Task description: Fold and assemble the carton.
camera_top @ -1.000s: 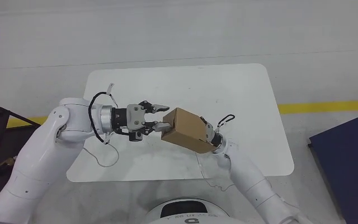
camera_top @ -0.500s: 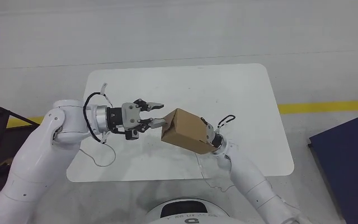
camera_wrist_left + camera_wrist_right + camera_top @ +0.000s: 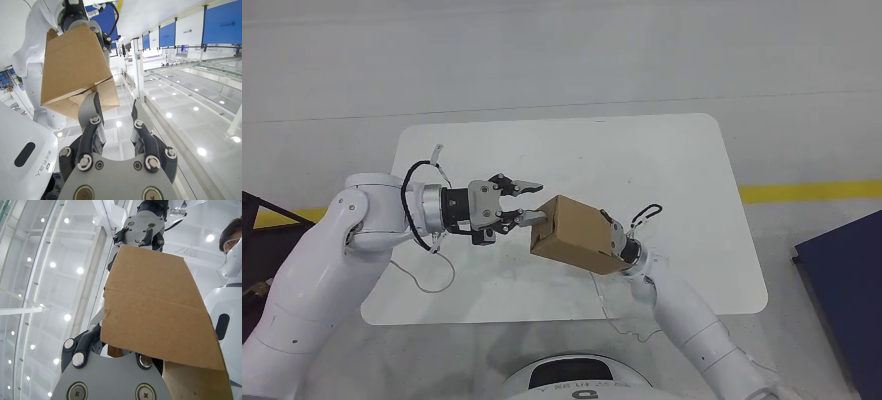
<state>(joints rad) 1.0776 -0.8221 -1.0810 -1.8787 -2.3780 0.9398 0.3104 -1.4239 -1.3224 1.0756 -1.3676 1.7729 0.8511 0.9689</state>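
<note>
While the brown cardboard carton (image 3: 577,235) hangs above the white table (image 3: 672,160), the right gripper (image 3: 619,247) pinches one end | left gripper (image 3: 115,98) jaws spread, one of them touching the far flap | looks light but dents easy, grab along creased edges imo

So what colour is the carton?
The carton is plain brown, clearest in left wrist view.

Brown cardboard carton (image 3: 574,234): folded into box shape, tilted, raised over the middle of the white table (image 3: 692,180), one end flap slightly ajar.
</note>
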